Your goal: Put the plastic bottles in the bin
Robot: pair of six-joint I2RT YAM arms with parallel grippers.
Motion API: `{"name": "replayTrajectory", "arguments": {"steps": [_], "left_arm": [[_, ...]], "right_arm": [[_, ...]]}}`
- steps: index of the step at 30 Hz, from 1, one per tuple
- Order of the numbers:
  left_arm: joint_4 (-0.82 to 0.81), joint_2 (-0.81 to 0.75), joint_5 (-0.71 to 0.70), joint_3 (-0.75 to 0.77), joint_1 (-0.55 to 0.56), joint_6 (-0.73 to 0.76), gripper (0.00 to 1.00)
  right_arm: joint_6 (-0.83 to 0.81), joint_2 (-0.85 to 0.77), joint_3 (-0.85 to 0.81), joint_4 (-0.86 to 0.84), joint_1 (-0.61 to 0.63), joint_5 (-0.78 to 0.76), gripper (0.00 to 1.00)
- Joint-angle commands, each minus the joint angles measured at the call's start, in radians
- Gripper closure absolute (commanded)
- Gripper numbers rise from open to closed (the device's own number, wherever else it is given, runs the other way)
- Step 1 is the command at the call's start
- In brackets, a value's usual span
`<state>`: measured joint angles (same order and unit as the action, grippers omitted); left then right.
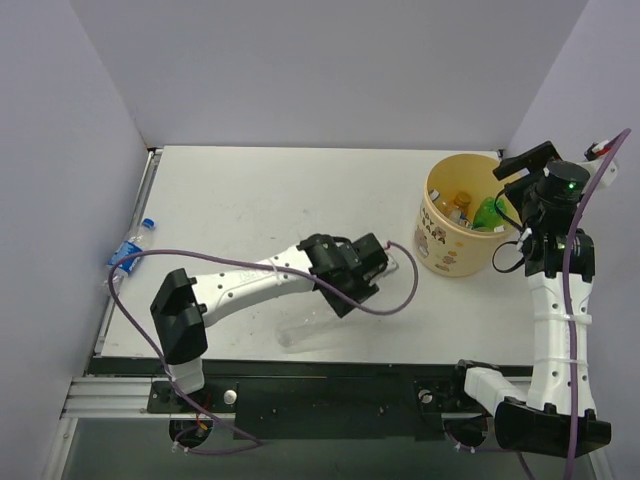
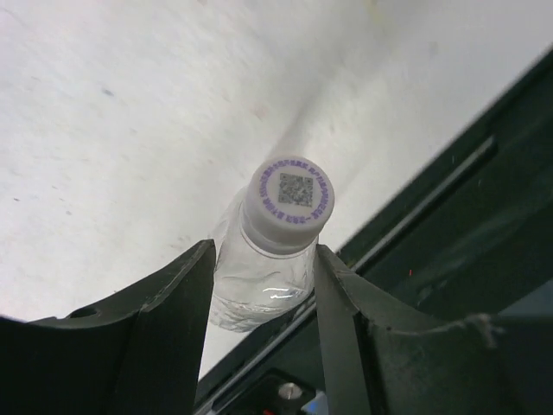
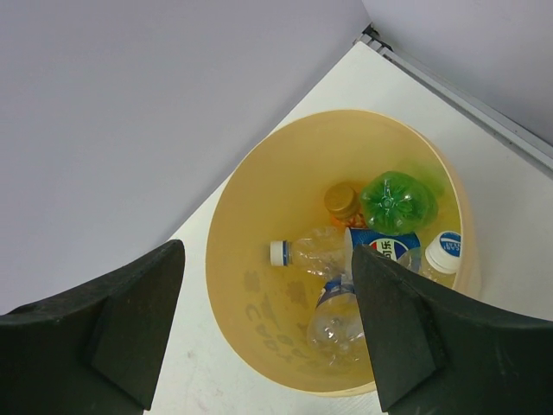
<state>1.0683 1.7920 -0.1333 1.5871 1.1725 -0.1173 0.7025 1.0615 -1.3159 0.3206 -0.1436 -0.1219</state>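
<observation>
Your left end effector [image 2: 263,251] has its fingers on either side of a clear bottle [image 2: 259,277] with a white cap, near the counter's [image 1: 250,190] front edge. Can't tell if it's actually pinching. Your right end effector [image 3: 266,258] is spread wide with nothing in it, above the bin [image 3: 251,216], which holds a green bottle [image 3: 397,201] and others. A blue-capped bottle [image 1: 130,245] lies at the counter's left edge.
</observation>
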Motion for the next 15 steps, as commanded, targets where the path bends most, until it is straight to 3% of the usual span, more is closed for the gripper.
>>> {"name": "replayTrajectory", "arguments": {"steps": [1,5,11,15], "left_arm": [[-0.085,0.041,0.078,0.189,-0.14,-0.083,0.81],[-0.145,0.161,0.242,0.315,-0.244,-0.226,0.81],[-0.278,0.319,0.429,0.35,-0.346,-0.402,0.79],[-0.278,0.391,0.432,0.367,-0.367,-0.423,0.65]], "right_arm": [[-0.004,-0.049,-0.017,0.023,-0.004,0.025,0.27],[-0.012,-0.095,0.007,0.061,0.001,0.047,0.27],[-0.027,-0.165,0.121,0.121,0.056,0.09,0.27],[-0.066,-0.189,0.193,0.182,0.22,0.047,0.28]]}}
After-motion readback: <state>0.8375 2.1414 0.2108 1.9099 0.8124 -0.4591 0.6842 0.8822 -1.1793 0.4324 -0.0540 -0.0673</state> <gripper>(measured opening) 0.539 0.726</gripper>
